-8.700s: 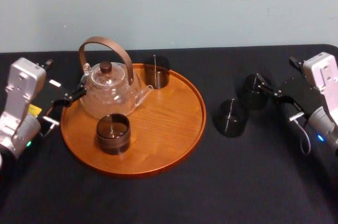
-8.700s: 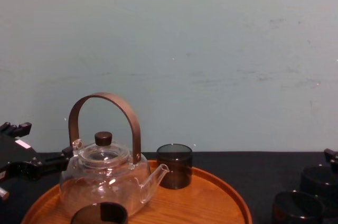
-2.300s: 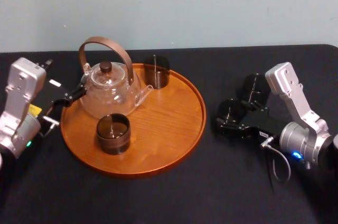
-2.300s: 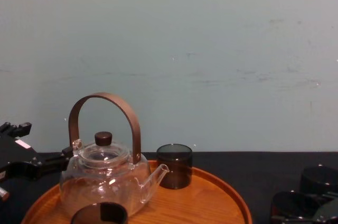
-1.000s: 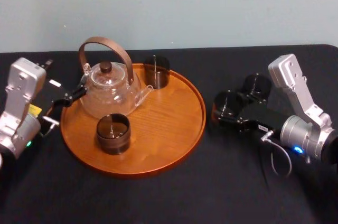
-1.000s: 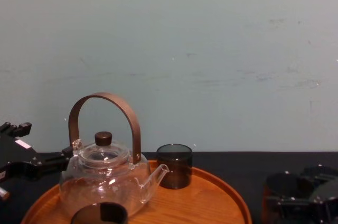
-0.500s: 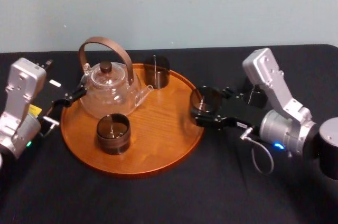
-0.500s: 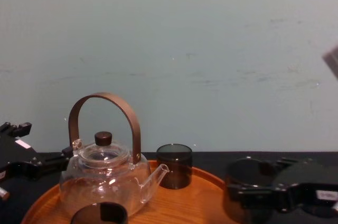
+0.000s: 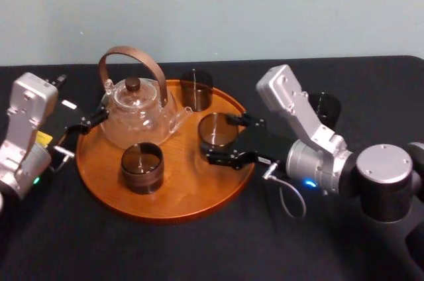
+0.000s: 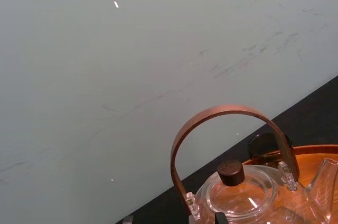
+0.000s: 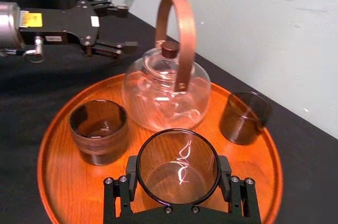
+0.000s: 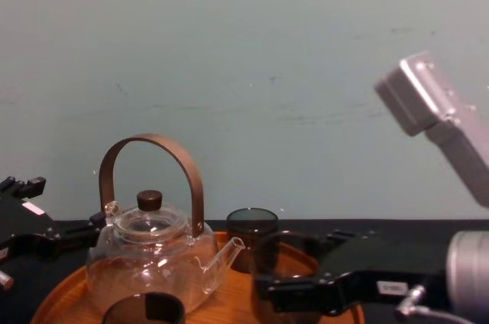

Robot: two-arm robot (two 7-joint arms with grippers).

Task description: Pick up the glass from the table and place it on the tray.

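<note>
My right gripper [image 9: 219, 139] is shut on a smoky dark glass [image 9: 216, 128], one finger on each side, seen upright from behind in the right wrist view as the glass [image 11: 178, 165] in the gripper [image 11: 178, 180]. It is over the right part of the round orange-brown tray [image 9: 192, 185]. I cannot tell whether its base touches the wood. In the chest view the glass [image 12: 281, 269] is right of the teapot spout. My left gripper [image 9: 93, 116] is parked, open, at the tray's left edge.
On the tray stand a clear glass teapot [image 9: 136, 112] with a brown arched handle and two more dark glasses [image 9: 196, 89] [image 9: 142, 167]. Another dark glass [image 9: 327, 105] stands on the black-clothed table [image 9: 218, 248] behind my right arm. Bare tray [image 11: 58, 182] lies in front of the held glass.
My right arm has carried the glass leftward, from the table right of the tray to over the tray's right part. The left arm has not moved.
</note>
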